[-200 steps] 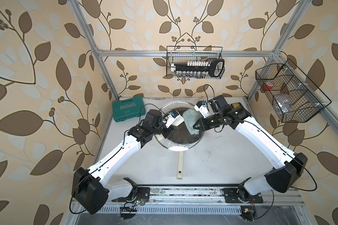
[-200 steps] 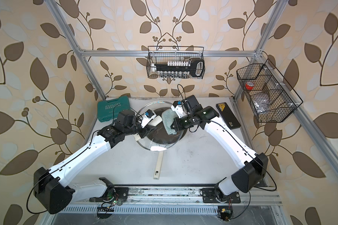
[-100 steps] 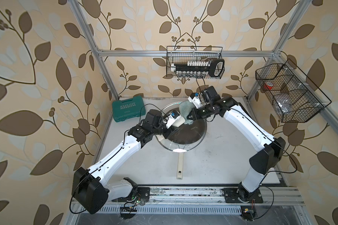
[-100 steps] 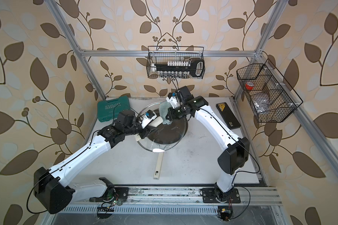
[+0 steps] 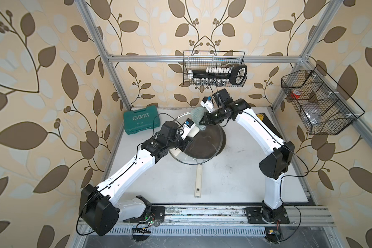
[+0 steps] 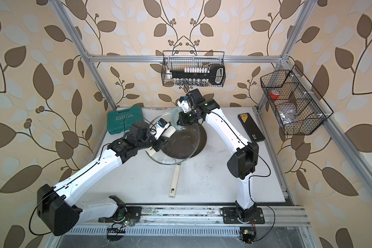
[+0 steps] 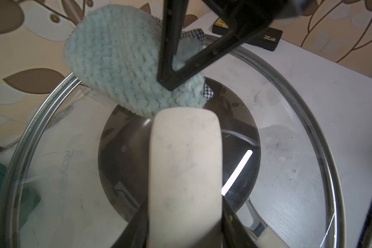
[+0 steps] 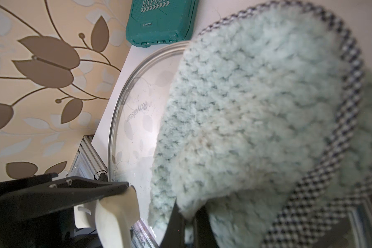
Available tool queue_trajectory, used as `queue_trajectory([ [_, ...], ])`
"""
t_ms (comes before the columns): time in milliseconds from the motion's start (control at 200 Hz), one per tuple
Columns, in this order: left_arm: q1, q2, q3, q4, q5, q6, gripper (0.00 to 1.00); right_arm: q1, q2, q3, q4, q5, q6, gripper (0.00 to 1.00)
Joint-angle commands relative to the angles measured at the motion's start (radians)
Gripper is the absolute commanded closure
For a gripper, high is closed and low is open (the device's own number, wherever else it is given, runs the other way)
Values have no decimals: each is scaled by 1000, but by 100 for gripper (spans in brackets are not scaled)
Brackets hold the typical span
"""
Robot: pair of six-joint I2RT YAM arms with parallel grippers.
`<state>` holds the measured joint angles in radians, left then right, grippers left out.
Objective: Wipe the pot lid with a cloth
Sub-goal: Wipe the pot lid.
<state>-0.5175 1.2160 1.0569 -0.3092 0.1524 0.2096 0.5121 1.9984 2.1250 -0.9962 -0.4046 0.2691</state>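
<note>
Over pan (image 5: 198, 180): clear, seemingly smudged lid (image 5: 202, 148).

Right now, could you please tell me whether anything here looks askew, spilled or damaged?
Only the lid is askew: the left gripper holds it by its handle, raised and tilted over the pan. The cloth, pinched in the right gripper, sticks out past the lid's far rim. Nothing looks spilled or broken.

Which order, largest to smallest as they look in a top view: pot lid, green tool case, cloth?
1. pot lid, clearly the widest.
2. green tool case.
3. cloth, bunched and partly hidden, so probably bigger than it looks.
</note>
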Motion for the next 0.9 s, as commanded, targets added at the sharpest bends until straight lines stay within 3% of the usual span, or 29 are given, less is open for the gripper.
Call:
queue_trajectory([
  [0, -3, -110, 63, 352, -93, -108, 100, 2, -57, -63, -7, 6, 11, 100],
  [435, -3, -59, 95, 385, -203, -240, 100, 69, -212, -304, 46, -4, 11, 100],
  [760, -4, -46, 106, 389, -230, -249, 100, 216, -302, -469, 129, 40, 71, 100],
  [895, -3, -50, 106, 380, -228, -251, 100, 223, -319, -485, 136, 62, 83, 100],
])
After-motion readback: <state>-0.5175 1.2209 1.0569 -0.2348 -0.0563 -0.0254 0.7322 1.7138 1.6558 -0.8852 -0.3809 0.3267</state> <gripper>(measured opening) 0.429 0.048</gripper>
